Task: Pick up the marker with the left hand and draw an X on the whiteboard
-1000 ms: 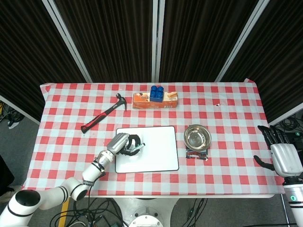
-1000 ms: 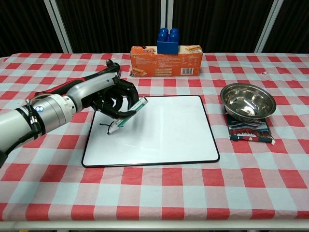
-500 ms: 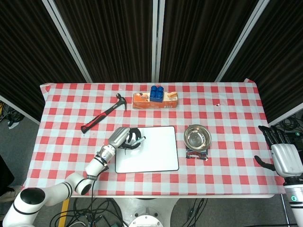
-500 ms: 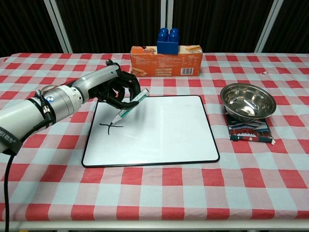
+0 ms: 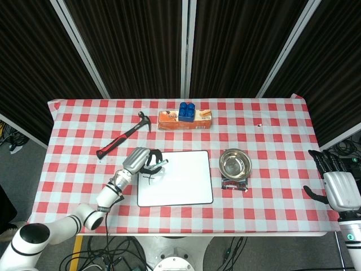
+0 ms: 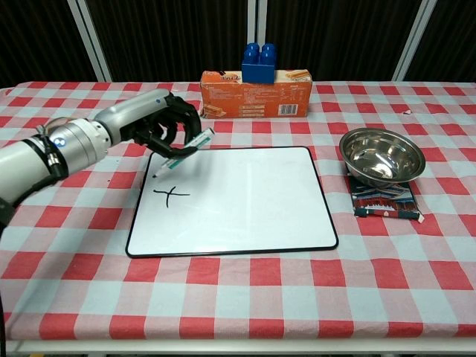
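Left robot hand (image 6: 160,119) grips the marker (image 6: 181,153), tip just off the whiteboard's (image 6: 245,204) left edge, above a black X (image 6: 171,195) w/ crossed strokes. Whiteboard lies mid-surface, nearer the front edge. Right robot hand (image 5: 337,183) hangs past the surface's right edge, fingers spread, holding nothing.

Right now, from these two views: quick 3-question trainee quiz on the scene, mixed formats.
1. True or false: the left robot hand holds the marker.
2. The mark on the whiteboard lies near which edge? A) left B) right C) center
3. What sits on the orange box?

Key: 1 true. 2 A. 3 a blue block.
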